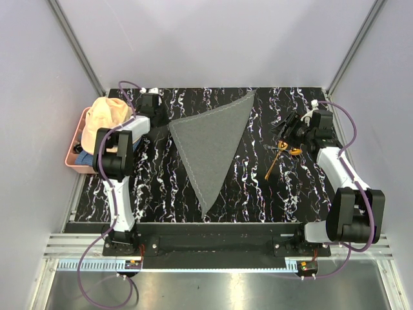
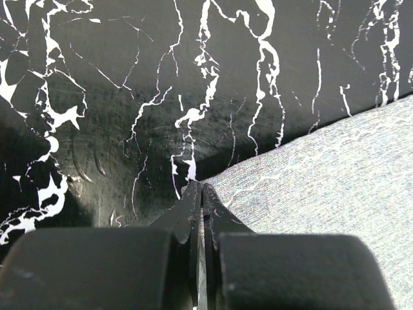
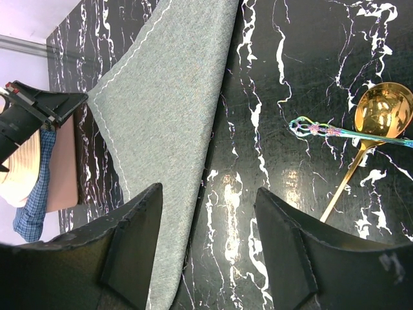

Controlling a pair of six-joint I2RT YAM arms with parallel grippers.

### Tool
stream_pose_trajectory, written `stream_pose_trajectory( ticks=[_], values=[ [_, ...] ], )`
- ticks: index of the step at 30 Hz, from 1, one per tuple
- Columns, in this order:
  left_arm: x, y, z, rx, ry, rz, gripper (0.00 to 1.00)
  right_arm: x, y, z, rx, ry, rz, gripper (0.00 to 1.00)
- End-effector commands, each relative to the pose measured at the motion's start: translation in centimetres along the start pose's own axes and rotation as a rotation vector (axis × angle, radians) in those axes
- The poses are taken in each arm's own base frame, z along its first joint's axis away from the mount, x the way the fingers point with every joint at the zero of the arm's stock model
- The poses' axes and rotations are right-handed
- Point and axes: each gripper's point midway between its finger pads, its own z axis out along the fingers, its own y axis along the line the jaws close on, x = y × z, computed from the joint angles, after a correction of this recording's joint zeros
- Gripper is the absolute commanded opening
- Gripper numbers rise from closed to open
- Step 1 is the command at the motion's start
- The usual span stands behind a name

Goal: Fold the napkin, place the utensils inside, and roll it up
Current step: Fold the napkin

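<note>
The napkin (image 1: 210, 145) lies flat in the middle of the black, white-veined counter (image 1: 258, 187). It is folded into a grey triangle: one corner points toward the arm bases, one toward the far right, and one toward the left arm (image 1: 119, 155). The left jaws are clenched, fingertips (image 2: 195, 194) pressed together and resting right at that left corner of the cloth (image 2: 322, 187). I cannot tell whether any fabric is caught between them.

The right arm (image 1: 335, 161) reaches over the right half of the counter. Its jaws are released, spread wide with nothing between them. In the right wrist view the napkin's (image 3: 174, 97) long stitched edge runs under one finger (image 3: 135, 239).

The gold spoon (image 3: 381, 110) sits on the counter to the right of the napkin and well apart from it, its bowl away from the bases and its thin handle slanting back toward them. A slim iridescent utensil (image 3: 335, 131) with a looped, ornate end lies across the spoon's neck, touching it.

At the left edge a pink tray (image 1: 72, 163) holds a peach hat (image 1: 106, 113) and a blue checked cloth (image 3: 35, 200)
</note>
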Motion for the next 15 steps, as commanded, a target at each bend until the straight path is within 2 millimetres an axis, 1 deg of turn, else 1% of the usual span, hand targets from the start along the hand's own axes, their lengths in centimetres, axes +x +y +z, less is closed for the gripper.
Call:
stream_pose_trajectory(
  ticks=[1,3,4,6,7,8,9,10,11,13,14,15],
  values=[
    [-2.2,-0.4,0.4,0.024,-0.044,0.02,0.04,0.2,-0.5,0.2,0.008,0.009,-0.016,0.68],
    [-2.3,-0.5,0.4,0.023,-0.044,0.023,0.15,0.3,-1.0,0.1,0.039,0.008,-0.019,0.68],
    [-2.1,-0.4,0.4,0.02,-0.039,0.024,0.32,0.4,-1.3,0.0,0.053,0.008,-0.021,0.68],
    [-2.5,-0.6,-0.1,0.023,-0.046,0.015,0.5,0.7,-2.3,-0.2,0.104,0.01,-0.021,0.68],
    [-2.4,-0.7,-0.4,0.026,-0.038,0.009,0.65,0.7,-2.7,-0.3,0.126,0.011,-0.02,0.68],
    [-3.0,-1.3,-1.2,0.038,-0.051,-0.004,0.72,1.3,-3.3,-0.4,0.158,0.028,-0.009,0.68],
    [-3.4,-1.6,-1.7,0.047,-0.057,-0.009,0.77,1.3,-4.2,-0.5,0.202,0.024,-0.01,0.68],
    [-3.4,-2.0,-2.3,0.053,-0.053,-0.012,0.84,1.4,-4.8,-0.6,0.234,0.026,-0.005,0.69],
    [-4.7,-2.8,-3.7,0.067,-0.083,-0.014,0.9,1.5,-5.7,-0.8,0.287,0.023,0.002,0.69],
    [-5.4,-3.9,-5.3,0.079,-0.099,-0.004,0.96,1.7,-6.8,-0.5,0.329,0.03,0.005,0.7],
    [-6.8,-4.8,-7.1,0.093,-0.133,0.008,0.99,1.8,-7.3,-0.4,0.351,0.039,0.013,0.7],
    [-7.0,-5.0,-8.3,0.088,-0.124,0.014,0.99,2.0,-7.9,0.1,0.365,0.056,0.027,0.69]
  ],
)
